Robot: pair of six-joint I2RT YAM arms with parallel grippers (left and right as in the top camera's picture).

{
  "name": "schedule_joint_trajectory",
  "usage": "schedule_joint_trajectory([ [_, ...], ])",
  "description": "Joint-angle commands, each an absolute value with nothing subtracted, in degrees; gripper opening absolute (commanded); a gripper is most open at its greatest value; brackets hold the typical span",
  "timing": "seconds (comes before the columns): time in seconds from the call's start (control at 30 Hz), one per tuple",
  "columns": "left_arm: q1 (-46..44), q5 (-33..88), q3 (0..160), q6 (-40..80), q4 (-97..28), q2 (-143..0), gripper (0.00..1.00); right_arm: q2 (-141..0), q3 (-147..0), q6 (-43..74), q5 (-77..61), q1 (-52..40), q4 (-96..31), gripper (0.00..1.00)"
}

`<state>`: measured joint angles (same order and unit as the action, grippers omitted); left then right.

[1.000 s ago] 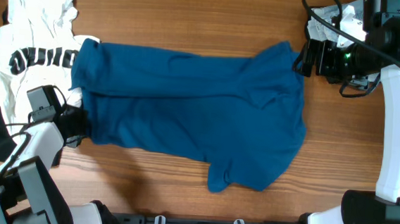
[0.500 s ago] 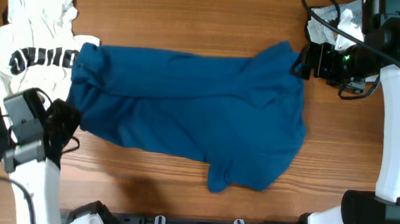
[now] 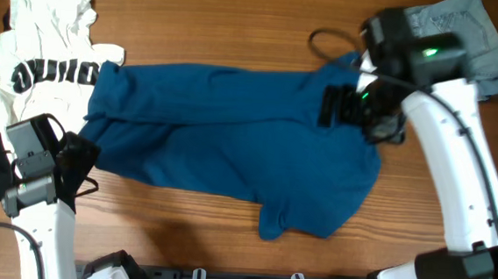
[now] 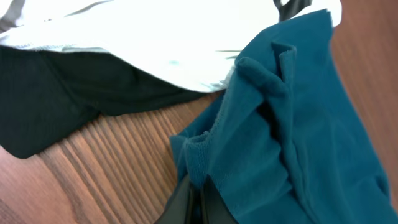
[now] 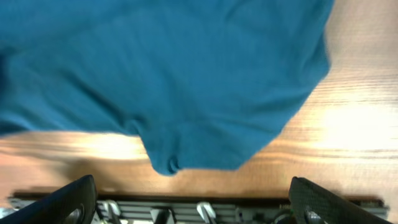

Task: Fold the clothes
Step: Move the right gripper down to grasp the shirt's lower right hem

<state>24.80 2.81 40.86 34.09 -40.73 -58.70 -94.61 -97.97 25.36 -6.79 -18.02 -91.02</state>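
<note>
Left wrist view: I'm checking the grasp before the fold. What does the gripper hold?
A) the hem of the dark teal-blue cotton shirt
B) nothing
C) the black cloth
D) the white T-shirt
A: the left gripper is shut on the ribbed hem of the dark teal-blue cotton shirt; the white T-shirt lies beyond it.

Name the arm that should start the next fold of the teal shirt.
Left. The left hand pinches the teal shirt's edge; the right hand hovers open above it, gripping nothing.
</note>
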Motion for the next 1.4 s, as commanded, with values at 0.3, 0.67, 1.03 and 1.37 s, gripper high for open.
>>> schedule_joint_trajectory([
  [0.3,24.64,1.39,41.45,32.93,-40.53,-62.26,0.04,-79.92,-60.62,40.91,-14.02,-27.62,-76.82,0.97],
  [0.67,24.64,1.41,41.45,32.93,-40.58,-62.26,0.04,-79.29,-40.40,46.96,-17.76,-27.90,-59.00,0.86],
  [1.03,24.64,1.41,41.45,32.93,-40.62,-62.26,0.04,-79.29,-35.46,48.14,-17.87,-27.90,-47.55,0.66],
  [1.37,24.64,1.41,41.45,32.16,-40.64,-62.26,0.04,-79.29,-33.26,48.10,-18.02,-27.92,-52.16,0.64],
])
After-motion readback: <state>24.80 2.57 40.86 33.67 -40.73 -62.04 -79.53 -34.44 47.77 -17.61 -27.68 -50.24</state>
